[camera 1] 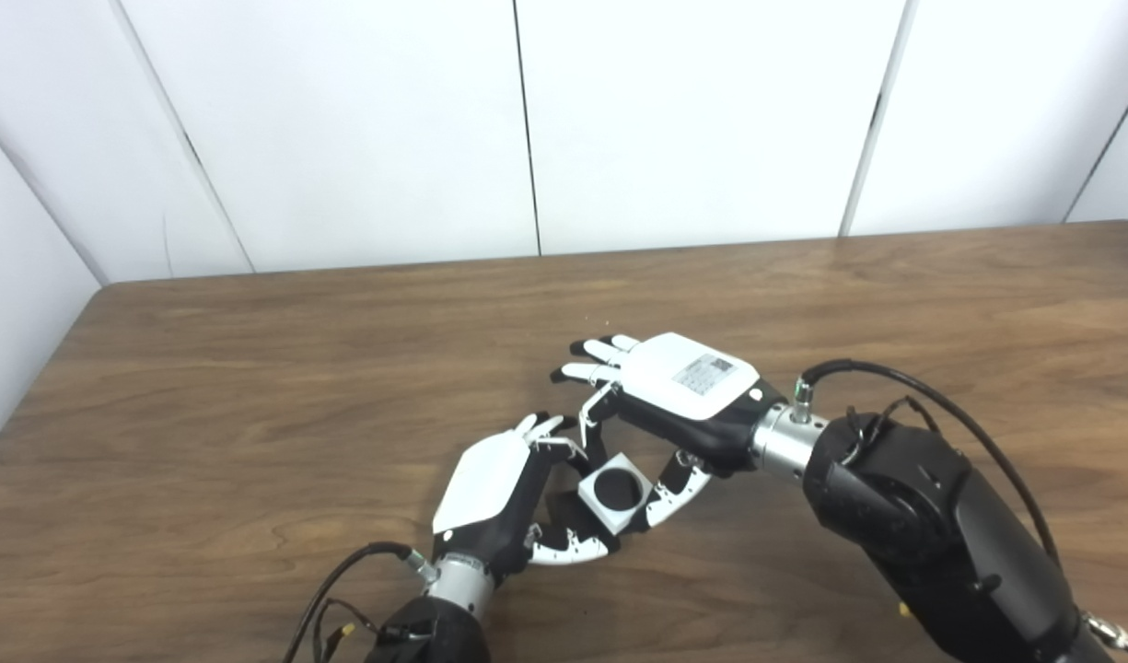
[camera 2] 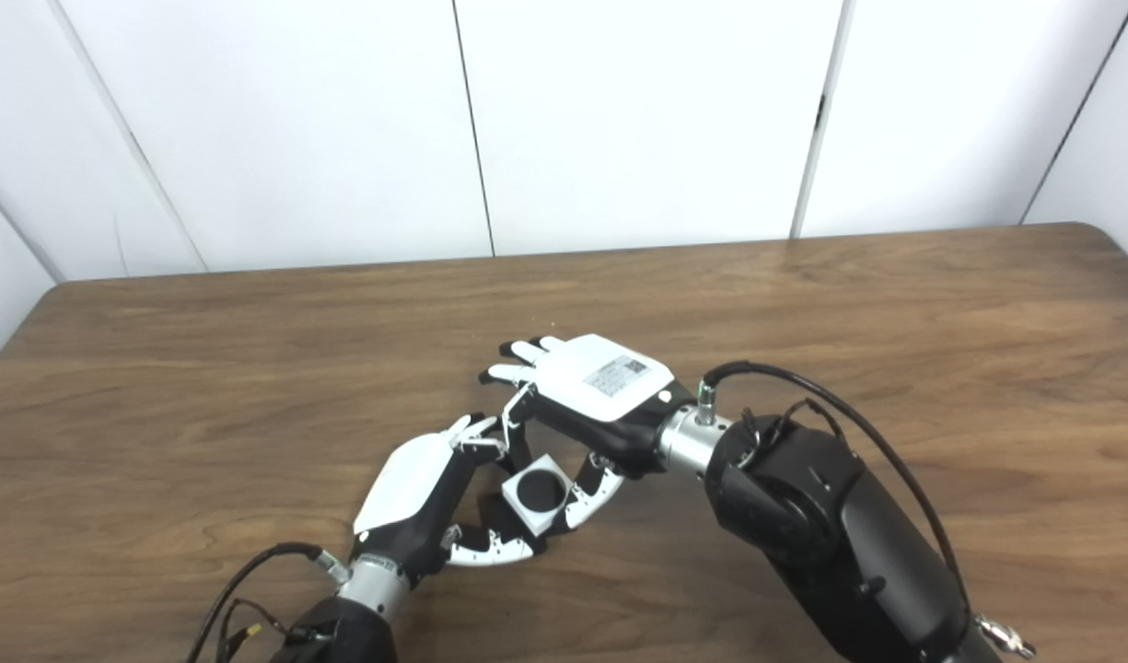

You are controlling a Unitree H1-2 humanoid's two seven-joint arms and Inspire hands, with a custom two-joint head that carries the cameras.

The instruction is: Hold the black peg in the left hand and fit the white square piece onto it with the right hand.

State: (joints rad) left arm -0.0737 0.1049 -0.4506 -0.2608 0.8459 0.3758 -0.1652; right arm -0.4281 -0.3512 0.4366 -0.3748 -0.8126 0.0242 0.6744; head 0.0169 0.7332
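Low in the middle of both eye views, the white square piece is held between my two hands above the table. A black round face, the black peg, fills its centre hole. My left hand is curled in from the left, fingers closed under and around the piece where the peg's body is hidden. My right hand comes from the right and pinches the piece's sides with its thumb and one finger. Its other fingers are stretched out.
The brown wooden table stretches wide around both hands, with its far edge against white wall panels. Loose cables hang by the left wrist and arc over the bulky right forearm.
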